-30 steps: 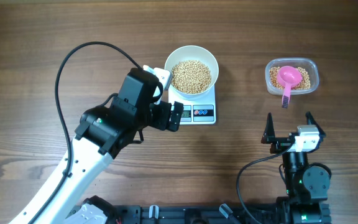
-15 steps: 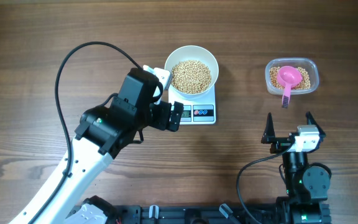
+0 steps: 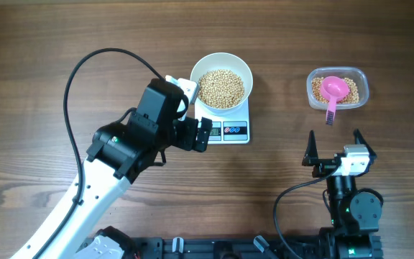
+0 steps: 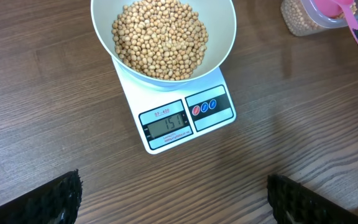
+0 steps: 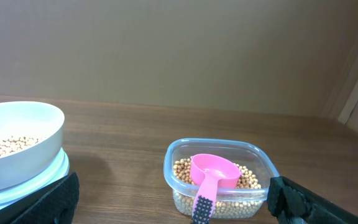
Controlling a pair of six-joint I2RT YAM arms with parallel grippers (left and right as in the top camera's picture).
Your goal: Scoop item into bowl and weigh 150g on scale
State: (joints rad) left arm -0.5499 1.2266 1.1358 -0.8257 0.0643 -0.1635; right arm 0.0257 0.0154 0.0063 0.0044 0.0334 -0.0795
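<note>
The white bowl (image 3: pixel 195 72) stands on the small white kitchen scale (image 3: pixel 240 118) near the middle of the wooden bench (image 3: pixel 42 43). It overhangs the platform, so only the scale's front strip shows. A heap of tan soybeans (image 3: pixel 221 88) fills the bowl's bottom and stops well short of the rim. In the left wrist view the grey display (image 4: pixel 164 124) carries dark digits that seem to read 151, with a panel of round buttons (image 4: pixel 204 107) just beside it.

The left gripper (image 4: pixel 174 199) hangs over the bench just beside the scale's front left corner. Its jaws are spread wide with nothing between them. From its own camera the bowl and scale lie ahead of the two dark fingertips (image 4: pixel 61 198), apart from them and untouched. A black cable (image 3: pixel 70 83) loops from this arm over the bench.

The right gripper (image 3: pixel 334 150) sits near the bench's front edge on the right, well apart from the bowl. Its jaws are likewise parted and empty. Ahead of it stands a clear plastic tub (image 3: pixel 366 86) holding more soybeans. A pink scoop (image 3: pixel 334 89) rests in the tub, bowl up, with its dark-ridged handle (image 3: pixel 330 115) hanging over the near rim toward this gripper. The scale and the tub stand apart, with bare wood between them.
</note>
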